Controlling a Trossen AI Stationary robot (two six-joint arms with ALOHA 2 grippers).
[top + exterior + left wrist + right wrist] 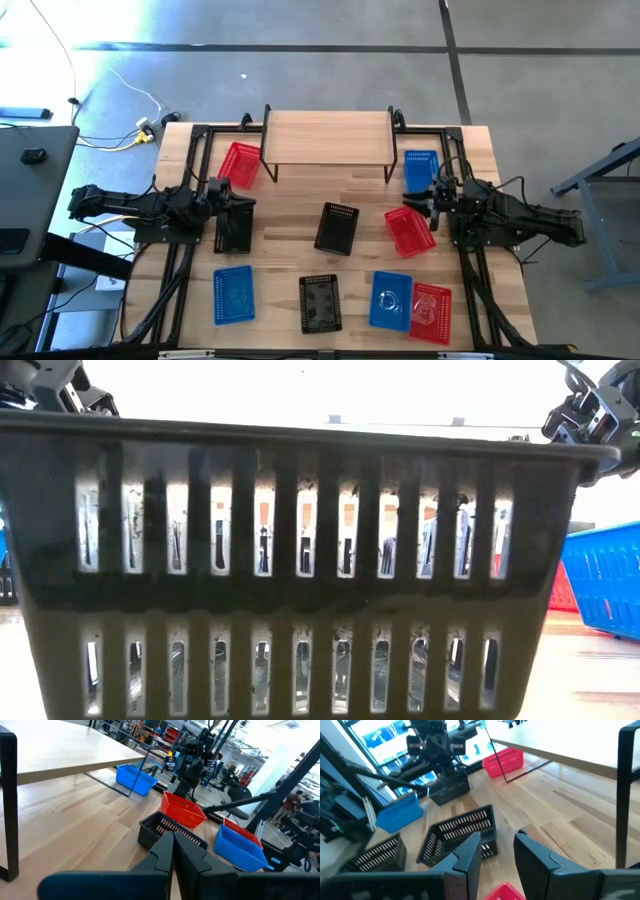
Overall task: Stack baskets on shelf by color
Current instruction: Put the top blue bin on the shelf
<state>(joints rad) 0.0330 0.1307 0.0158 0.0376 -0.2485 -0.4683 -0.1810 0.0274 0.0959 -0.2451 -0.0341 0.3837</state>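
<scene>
Wooden tabletop (290, 215), shelf (328, 137) bare so far | left gripper (222, 193) clenched empty, black basket (233, 228) just beside | right gripper (432, 197) parted over red basket (410, 231), probably lining up a grab

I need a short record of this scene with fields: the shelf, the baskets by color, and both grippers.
shelf: wooden shelf at the table's far edge, its top bare
red baskets: three; one beside the shelf's left leg
blue baskets: three; one beside the shelf's right leg
black baskets: three; one at the table's middle
left gripper: shut, above a black basket
right gripper: open, over a red basket
</scene>
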